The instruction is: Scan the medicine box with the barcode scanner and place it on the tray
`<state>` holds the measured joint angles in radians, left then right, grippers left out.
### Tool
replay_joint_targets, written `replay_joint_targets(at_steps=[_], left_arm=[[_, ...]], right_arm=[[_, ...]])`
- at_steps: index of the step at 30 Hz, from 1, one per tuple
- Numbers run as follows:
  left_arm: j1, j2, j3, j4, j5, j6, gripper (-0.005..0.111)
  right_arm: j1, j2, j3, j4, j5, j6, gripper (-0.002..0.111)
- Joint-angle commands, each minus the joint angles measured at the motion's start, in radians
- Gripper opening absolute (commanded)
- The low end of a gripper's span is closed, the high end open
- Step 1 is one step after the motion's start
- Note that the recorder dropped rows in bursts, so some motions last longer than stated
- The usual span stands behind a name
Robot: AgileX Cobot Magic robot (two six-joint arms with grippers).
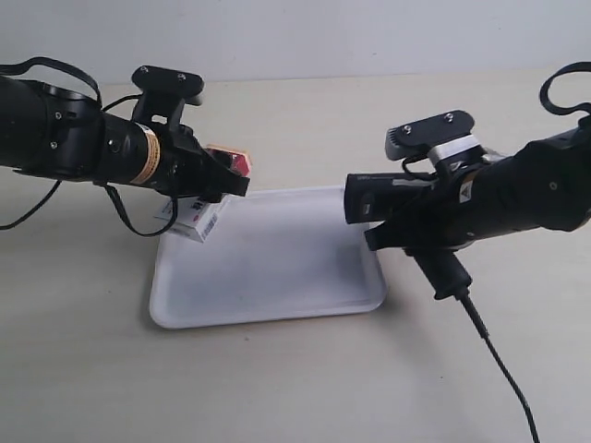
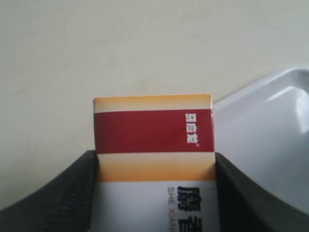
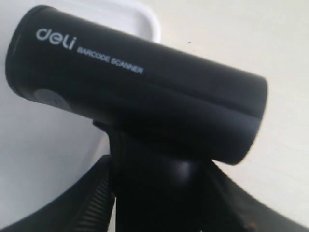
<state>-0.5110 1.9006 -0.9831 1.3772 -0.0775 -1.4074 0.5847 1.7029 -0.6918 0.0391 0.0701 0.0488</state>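
The medicine box [image 1: 205, 214], white with a red and tan end, hangs tilted over the tray's far left corner. My left gripper [image 2: 155, 179] is shut on the medicine box [image 2: 153, 140], its black fingers pressed on both sides. The white tray [image 1: 277, 268] lies flat in the middle of the table. My right gripper [image 3: 159, 193] is shut on the handle of the black barcode scanner [image 3: 140, 92]. In the exterior view the barcode scanner [image 1: 380, 198] hangs over the tray's right edge, its head pointing toward the box, its cable [image 1: 503, 369] trailing to the front.
The table [image 1: 305, 111] is a plain beige surface. A black cable loop [image 1: 138, 221] hangs under the left arm beside the tray. A corner of the tray [image 2: 270, 121] shows in the left wrist view, and its rim [image 3: 145, 19] behind the scanner.
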Motion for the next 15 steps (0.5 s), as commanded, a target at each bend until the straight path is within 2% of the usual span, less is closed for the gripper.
replay_joint_targets(at_steps=[1, 4, 7, 15], left_arm=[[0.002, -0.003, -0.003, 0.17, -0.214, -0.003, 0.0], [0.002, -0.003, -0.006, 0.216, -0.306, -0.003, 0.0], [0.002, -0.003, -0.006, 0.223, -0.302, 0.021, 0.0], [0.002, 0.029, -0.006, 0.355, -0.322, 0.055, 0.0]], right_arm=[[-0.086, -0.013, -0.004, -0.008, -0.023, 0.004, 0.0], [-0.124, 0.011, -0.004, 0.002, -0.02, 0.006, 0.0], [-0.127, 0.039, -0.004, 0.007, -0.049, 0.006, 0.0], [-0.127, 0.116, -0.004, 0.007, -0.113, 0.004, 0.0]])
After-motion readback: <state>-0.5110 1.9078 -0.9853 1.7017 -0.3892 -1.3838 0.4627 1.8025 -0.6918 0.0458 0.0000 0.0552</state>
